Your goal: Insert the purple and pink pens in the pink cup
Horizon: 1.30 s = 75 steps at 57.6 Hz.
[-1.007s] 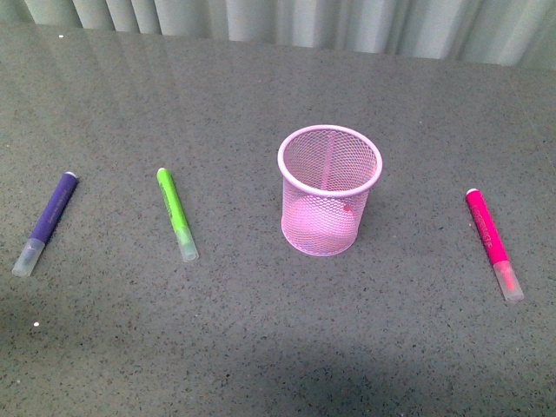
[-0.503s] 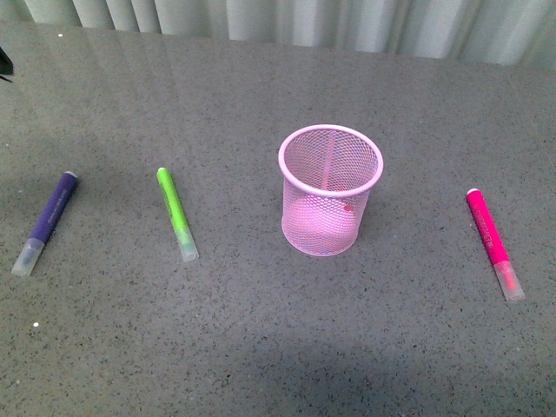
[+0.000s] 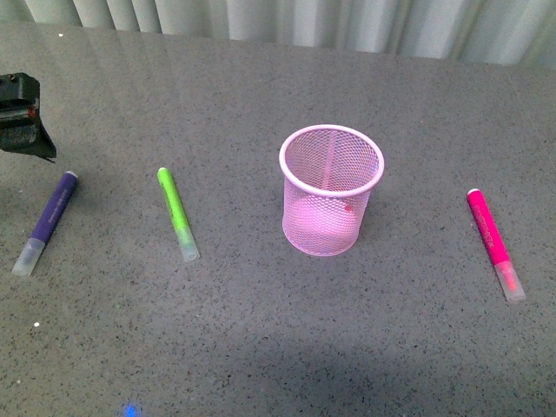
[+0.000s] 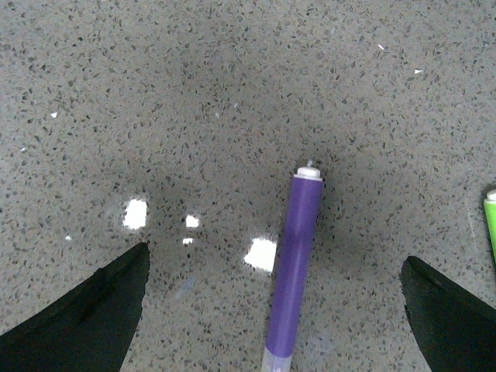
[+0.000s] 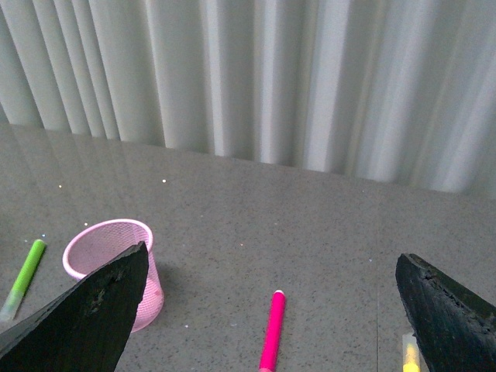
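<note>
– Front view, largest thing first: what is laid out?

– Widest is a grey speckled table (image 3: 261, 356), glossy enough to catch reflections. Near its middle stands the pink cup (image 3: 321, 217), an upright wire-mesh holder that looks empty. I place everything else from that cup.

– And the arms?

– Well to the cup's left hovers the left gripper (image 4: 275, 256), its fingers spread wide and holding nothing. Its wrist view shows the purple pen lying on the table between them. To the cup's right, raised high, hangs the right gripper (image 5: 271, 254), also spread and empty. It is outside the front view.

– The pens?

– Far to the cup's left the purple pen (image 3: 49, 217) lies flat, its clear cap toward the robot. The lime-green marker (image 3: 177, 213) lies between it and the cup. Well to the cup's right lies the pink pen (image 3: 492, 239), also cap toward the robot. Neither task pen is in the cup yet.

– What could go wrong?

– Three risks, as I judge it:
  - **Cup:** it looks light, so a pen striking the rim or dropped at a slant could tip or shove it.
  - **Green marker:** it sits on the path from the purple pen to the cup, so a low carry might knock it.
  - **Pens:** they are slim and round on a hard, slick surface. An off-centre pinch could roll one away or swing it crooked, and a grip on the clear cap might slip.
</note>
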Available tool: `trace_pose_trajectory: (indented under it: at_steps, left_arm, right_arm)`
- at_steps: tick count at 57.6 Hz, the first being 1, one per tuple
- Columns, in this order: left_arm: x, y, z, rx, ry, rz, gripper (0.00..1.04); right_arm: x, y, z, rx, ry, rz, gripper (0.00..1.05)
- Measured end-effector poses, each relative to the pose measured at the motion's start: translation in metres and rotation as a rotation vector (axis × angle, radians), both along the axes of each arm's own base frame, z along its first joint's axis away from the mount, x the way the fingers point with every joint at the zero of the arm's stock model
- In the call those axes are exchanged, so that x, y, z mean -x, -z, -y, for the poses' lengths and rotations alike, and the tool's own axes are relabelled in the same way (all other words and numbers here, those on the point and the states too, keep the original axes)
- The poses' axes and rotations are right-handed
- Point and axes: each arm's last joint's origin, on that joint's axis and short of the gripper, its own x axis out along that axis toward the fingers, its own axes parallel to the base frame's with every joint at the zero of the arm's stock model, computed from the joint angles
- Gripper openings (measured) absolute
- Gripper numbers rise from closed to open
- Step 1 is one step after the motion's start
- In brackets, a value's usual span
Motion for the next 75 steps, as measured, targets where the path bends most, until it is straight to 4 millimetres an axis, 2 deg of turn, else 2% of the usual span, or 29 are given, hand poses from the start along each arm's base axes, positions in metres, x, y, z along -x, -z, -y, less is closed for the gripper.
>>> trace_pose_trajectory:
  at_steps: [12,20,38,51,75]
  left_arm:
    - [-0.023,0.008,0.001,-0.003,0.019,0.004,0.97]
    - [-0.028,0.008,0.005,0.005,0.051,0.003,0.97]
    - [-0.030,0.009,0.010,0.027,0.115,0.043,0.97]
    - [-0.028,0.028,0.010,-0.002,0.130,0.001,0.97]
    - [-0.024,0.048,0.023,-0.015,0.171,-0.047,0.97]
  right_arm:
    - [0.000,0.000,0.000,0.000,0.000,0.000,0.97]
    - [0.000,0.000,0.000,0.000,0.000,0.000,0.97]
    - [0.000,0.000,0.000,0.000,0.000,0.000,0.97]
    - [0.000,0.000,0.000,0.000,0.000,0.000,0.97]
    - [0.000,0.000,0.000,0.000,0.000,0.000,0.97]
